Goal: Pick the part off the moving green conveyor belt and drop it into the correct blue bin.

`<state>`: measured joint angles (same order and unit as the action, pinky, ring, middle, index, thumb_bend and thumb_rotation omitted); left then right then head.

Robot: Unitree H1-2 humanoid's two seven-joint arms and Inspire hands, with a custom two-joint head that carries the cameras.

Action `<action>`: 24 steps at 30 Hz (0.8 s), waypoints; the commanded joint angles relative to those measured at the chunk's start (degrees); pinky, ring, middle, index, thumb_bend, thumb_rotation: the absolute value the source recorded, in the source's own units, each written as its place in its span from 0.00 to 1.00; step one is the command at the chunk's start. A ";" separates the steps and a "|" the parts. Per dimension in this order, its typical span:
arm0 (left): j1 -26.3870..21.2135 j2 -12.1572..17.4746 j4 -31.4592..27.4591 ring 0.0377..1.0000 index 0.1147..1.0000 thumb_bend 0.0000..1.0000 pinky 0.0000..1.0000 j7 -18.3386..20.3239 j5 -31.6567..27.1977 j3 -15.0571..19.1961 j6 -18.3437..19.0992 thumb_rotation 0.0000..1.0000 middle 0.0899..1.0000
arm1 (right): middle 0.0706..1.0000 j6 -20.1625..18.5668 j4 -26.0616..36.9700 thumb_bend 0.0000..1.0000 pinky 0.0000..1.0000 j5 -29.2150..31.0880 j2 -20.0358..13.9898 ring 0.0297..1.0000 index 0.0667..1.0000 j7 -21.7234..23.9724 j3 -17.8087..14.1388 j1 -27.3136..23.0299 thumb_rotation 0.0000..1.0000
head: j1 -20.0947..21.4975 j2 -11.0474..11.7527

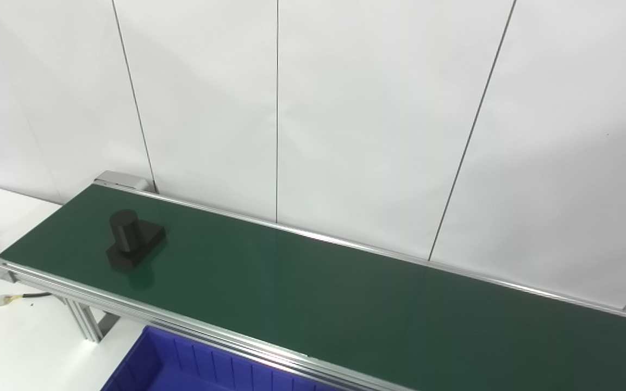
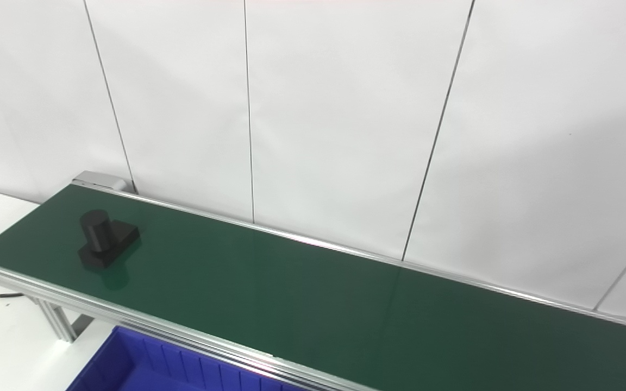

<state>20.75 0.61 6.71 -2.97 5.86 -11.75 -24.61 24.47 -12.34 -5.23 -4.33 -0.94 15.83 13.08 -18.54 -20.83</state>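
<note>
In the left eye view, the black part [image 1: 133, 239] sat near the left end of the green belt [image 1: 345, 293], with a blue bin [image 1: 182, 364] just below the belt's near rail. In the right eye view, the part was at the same spot, and no hand showed, so I could not tell their state.

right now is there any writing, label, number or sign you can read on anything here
None: no readable text in either view.
Black part: no marking visible.
Green conveyor belt: plain.
Blue bin: no label on the part in view.
Wall panels: blank.
</note>
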 commanded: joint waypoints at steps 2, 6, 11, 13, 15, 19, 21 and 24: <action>-0.50 0.40 -0.66 0.66 0.72 0.69 0.58 -0.97 -0.02 -0.60 -2.31 0.70 0.72 | 0.73 2.45 0.55 0.17 0.61 0.67 0.06 0.68 0.83 -0.56 0.11 -0.58 0.87 | -0.23 -0.06; -0.63 0.35 -0.51 0.66 0.72 0.68 0.57 -1.33 0.08 -0.99 -2.31 0.69 0.71 | 0.73 2.45 0.52 0.16 0.61 0.94 -0.12 0.68 0.83 -0.42 -0.09 -0.64 0.87 | -1.25 0.10; -0.96 -0.09 0.14 0.66 0.72 0.68 0.57 -2.29 0.53 -1.72 -2.31 0.68 0.71 | 0.73 2.45 0.46 0.14 0.61 1.62 -0.75 0.69 0.82 0.23 -0.51 -0.71 0.88 | -2.81 0.88; -1.14 -0.19 0.39 0.66 0.72 0.65 0.57 -2.89 0.78 -2.14 -2.32 0.66 0.71 | 0.73 2.45 0.50 0.13 0.61 2.12 -0.95 0.69 0.82 0.58 -0.74 -0.69 0.91 | -3.28 1.15; -1.38 -0.19 0.72 0.65 0.72 0.64 0.56 -3.33 0.68 -2.55 -2.32 0.65 0.71 | 0.73 2.45 0.41 0.13 0.61 2.71 -1.02 0.69 0.82 1.00 -1.00 -0.72 0.91 | -3.51 1.47; -1.96 -0.31 1.71 0.65 0.71 0.63 0.56 -4.19 0.62 -3.24 -2.32 0.63 0.70 | 0.72 2.45 0.25 0.15 0.60 3.08 -1.32 0.70 0.83 1.46 -1.41 -0.82 0.94 | -5.56 2.82; -2.28 -0.43 2.21 0.65 0.71 0.63 0.56 -4.85 1.05 -3.66 -2.32 0.63 0.70 | 0.73 2.45 0.25 0.15 0.61 3.03 -1.70 0.70 0.83 1.62 -1.54 -0.87 0.95 | -7.11 3.36; -2.66 -0.71 2.83 0.65 0.71 0.64 0.57 -5.44 1.27 -4.01 -2.32 0.63 0.70 | 0.74 2.45 0.35 0.18 0.62 2.77 -1.79 0.70 0.83 1.34 -2.03 -0.77 0.94 | -8.17 3.68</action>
<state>18.70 0.34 10.36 -7.22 6.44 -15.38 -24.61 24.47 -13.15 -2.77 -6.14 -0.08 14.26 12.91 -26.71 -17.14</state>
